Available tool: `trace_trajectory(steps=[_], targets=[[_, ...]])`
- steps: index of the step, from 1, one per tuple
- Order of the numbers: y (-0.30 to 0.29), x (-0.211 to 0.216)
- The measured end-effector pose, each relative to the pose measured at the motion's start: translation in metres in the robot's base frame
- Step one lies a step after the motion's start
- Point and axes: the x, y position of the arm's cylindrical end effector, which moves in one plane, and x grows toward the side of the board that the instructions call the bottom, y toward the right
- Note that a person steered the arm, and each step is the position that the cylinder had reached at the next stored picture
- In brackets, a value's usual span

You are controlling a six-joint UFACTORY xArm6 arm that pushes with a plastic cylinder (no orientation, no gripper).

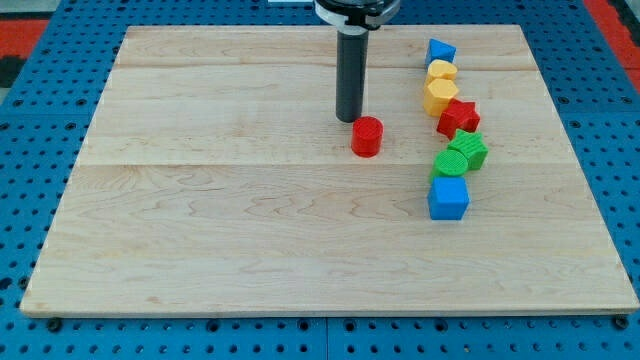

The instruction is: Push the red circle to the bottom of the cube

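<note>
The red circle (367,136), a short red cylinder, stands near the middle of the wooden board (200,220). My tip (348,119) rests on the board just to the upper left of it, close to touching. The blue cube (448,197) sits to the view's right and lower, at the bottom end of a column of blocks. The red circle is to the left of and above the cube.
Above the cube runs a column of blocks: a green block (449,165), a green star-shaped block (468,150), a red star (459,117), a yellow hexagon (440,96), a yellow block (442,71) and a blue triangular block (439,51).
</note>
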Motion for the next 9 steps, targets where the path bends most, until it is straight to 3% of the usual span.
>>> trace_trajectory(steps=[1,2,3,5,7,9], targets=[[0.011,0.041],[0.011,0.047],[0.018,0.008],[0.025,0.11],[0.004,0.129],[0.059,0.14]])
